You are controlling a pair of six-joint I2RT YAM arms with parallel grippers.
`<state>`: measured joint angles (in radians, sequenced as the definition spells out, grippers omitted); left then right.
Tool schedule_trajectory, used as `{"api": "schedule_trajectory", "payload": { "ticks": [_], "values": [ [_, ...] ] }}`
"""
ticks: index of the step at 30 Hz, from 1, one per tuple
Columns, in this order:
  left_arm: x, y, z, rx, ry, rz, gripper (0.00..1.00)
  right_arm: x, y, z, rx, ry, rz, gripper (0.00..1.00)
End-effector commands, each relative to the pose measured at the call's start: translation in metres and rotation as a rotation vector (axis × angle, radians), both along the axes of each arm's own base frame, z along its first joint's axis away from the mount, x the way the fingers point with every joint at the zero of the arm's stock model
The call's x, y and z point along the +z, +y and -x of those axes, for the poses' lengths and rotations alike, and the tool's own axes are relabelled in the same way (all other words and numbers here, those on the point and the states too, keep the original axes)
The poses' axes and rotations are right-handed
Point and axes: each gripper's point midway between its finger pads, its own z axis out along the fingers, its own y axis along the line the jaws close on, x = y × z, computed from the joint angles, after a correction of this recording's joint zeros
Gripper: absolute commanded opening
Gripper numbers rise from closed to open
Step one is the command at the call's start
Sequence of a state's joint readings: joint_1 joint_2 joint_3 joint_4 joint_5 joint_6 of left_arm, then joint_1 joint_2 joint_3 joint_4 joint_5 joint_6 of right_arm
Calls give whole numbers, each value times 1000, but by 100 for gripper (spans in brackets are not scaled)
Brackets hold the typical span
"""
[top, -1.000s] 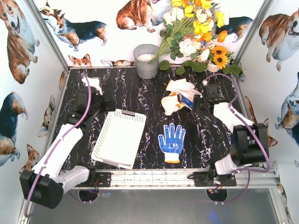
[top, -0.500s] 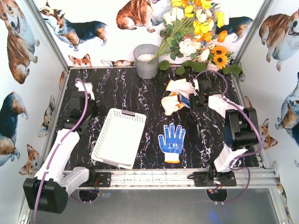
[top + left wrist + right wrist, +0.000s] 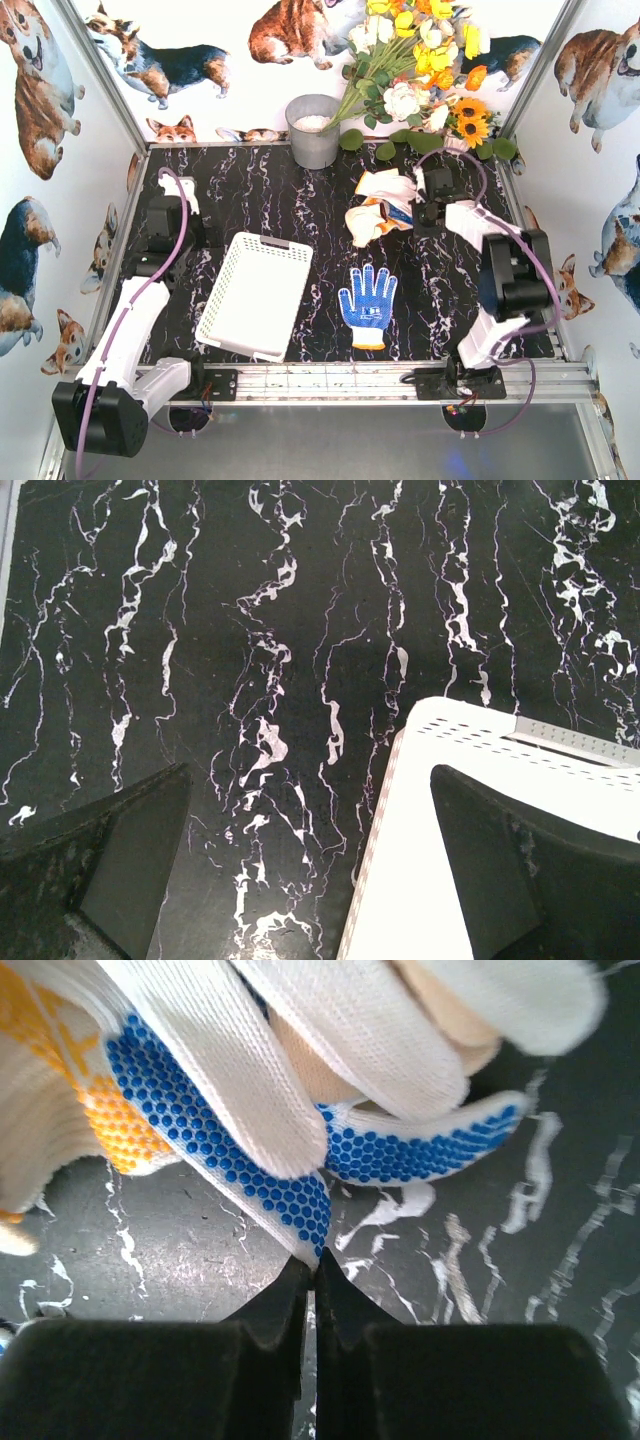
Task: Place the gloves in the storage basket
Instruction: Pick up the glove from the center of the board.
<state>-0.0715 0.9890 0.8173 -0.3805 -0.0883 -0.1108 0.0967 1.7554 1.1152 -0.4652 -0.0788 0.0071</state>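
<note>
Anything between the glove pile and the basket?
Nothing visible. Bare table lies between the glove pile and the basket. The lone blue glove lies nearer than that line; the left gripper is off the basket's far-left corner.

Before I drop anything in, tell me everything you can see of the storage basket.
The storage basket is a shallow white plastic rectangle with rounded corners and perforated lattice walls. It lies empty on the black marble table, left of centre, turned slightly clockwise. The open left gripper hovers at its far left corner; it is not touching the basket.
</note>
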Motion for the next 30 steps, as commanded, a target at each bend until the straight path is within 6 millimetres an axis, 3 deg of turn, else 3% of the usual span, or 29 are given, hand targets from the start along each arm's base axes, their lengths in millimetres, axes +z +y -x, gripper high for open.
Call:
{"api": "schedule_trajectory", "payload": {
  "ticks": [1,12,13,15,21,25,30],
  "values": [
    [-2,-3,-5,-35,-26,9,100,73,-14,-12,-98,-201,54,0],
    [17,-29,-7,-182,-123,65,100,196,-28,28,-211,-449,25,0],
    [4,-34,-3,-205,-98,77,100,207,-27,32,-216,-460,13,0],
    [4,-49,-1,-278,-103,123,100,224,-18,39,-193,-474,-44,0],
    [29,-118,13,-453,-168,195,99,249,20,65,-77,-450,-237,0],
    [66,-183,31,-582,-221,222,99,272,43,89,-5,-475,-376,0],
    [102,-268,60,-795,-267,360,100,303,71,104,94,-495,-538,0]
  ]
}}
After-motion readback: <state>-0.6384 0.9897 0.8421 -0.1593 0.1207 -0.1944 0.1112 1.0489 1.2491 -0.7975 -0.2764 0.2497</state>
